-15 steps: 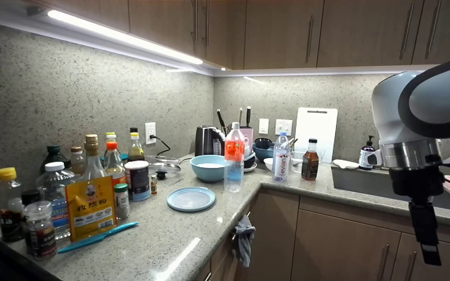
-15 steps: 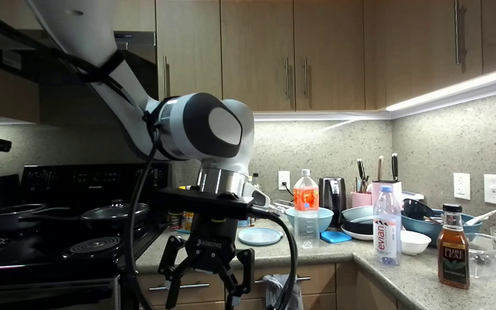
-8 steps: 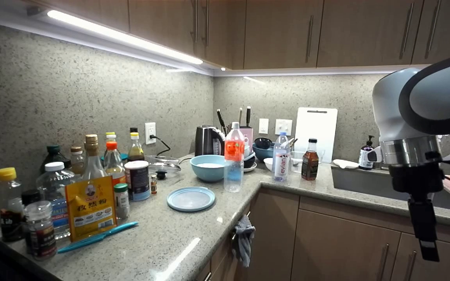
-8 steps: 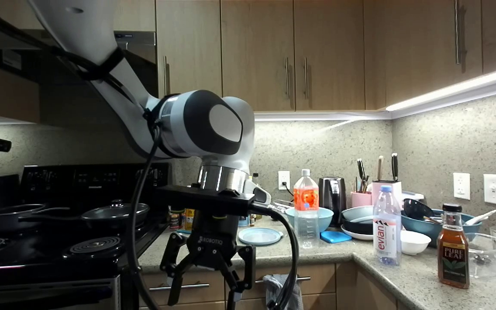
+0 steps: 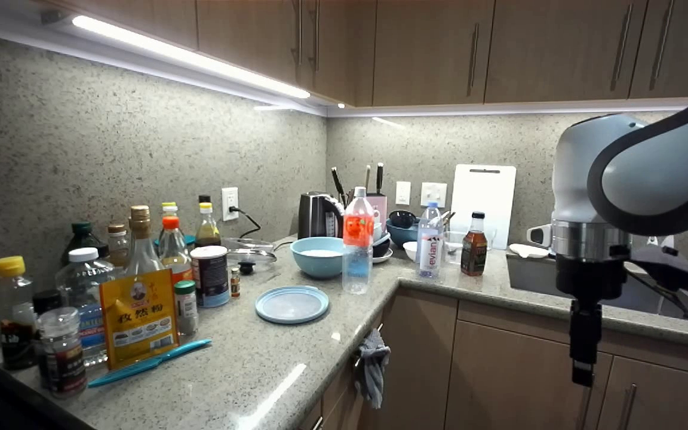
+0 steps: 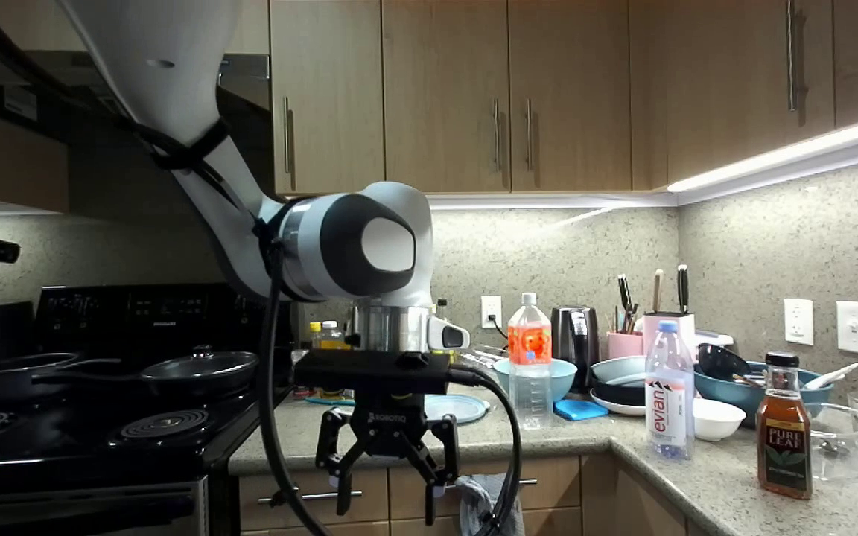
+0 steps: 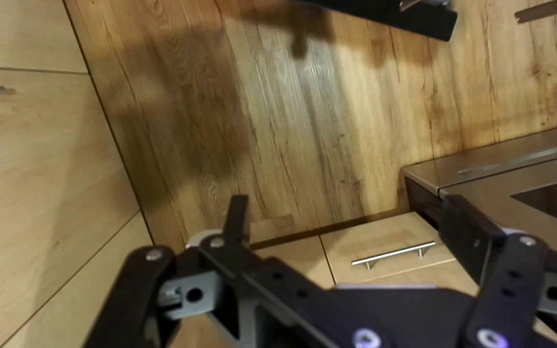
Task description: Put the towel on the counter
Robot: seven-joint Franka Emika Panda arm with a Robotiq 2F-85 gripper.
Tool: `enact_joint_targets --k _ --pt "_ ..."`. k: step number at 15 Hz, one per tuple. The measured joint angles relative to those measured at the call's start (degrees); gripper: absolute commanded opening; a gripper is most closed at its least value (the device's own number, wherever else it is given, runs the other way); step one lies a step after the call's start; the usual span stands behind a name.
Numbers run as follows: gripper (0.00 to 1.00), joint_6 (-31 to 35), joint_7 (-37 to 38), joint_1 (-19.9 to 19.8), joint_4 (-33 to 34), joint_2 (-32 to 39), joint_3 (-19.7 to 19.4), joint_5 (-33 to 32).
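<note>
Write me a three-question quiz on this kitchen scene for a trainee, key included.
1. Where is the towel?
2. True or false: the gripper is open and holding nothing.
3. Which brand name is on the blue-capped bottle?
A) Pure Leaf
B) Evian
C) Robotiq

Key:
1. Hanging from a drawer handle, below the top of the counter.
2. True.
3. B.
</note>
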Motion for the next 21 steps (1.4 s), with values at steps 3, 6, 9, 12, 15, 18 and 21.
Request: enact_joint_targets --k 3,6,9,12,15,18,21 --pt "1.0 8.3 -7.8 1.0 1.1 5.8 -0.5 6.4" --pt "1.0 14.5 -20.4 3.8 2.9 12.1 -1.8 16.9" --pt "1.0 15.2 -32.6 4.2 6.0 16.1 1.1 27.9" --pt "1.0 13.4 -40.0 2.3 8.1 18.1 2.8 32.2" --pt "1.0 13.0 -40.8 1.6 8.4 18.3 2.8 32.3" --pt "1.0 15.2 -40.8 0.7 8.4 18.6 4.3 32.8" --pt "1.0 21.6 -41.6 -0.2 9.2 21.2 6.7 36.8"
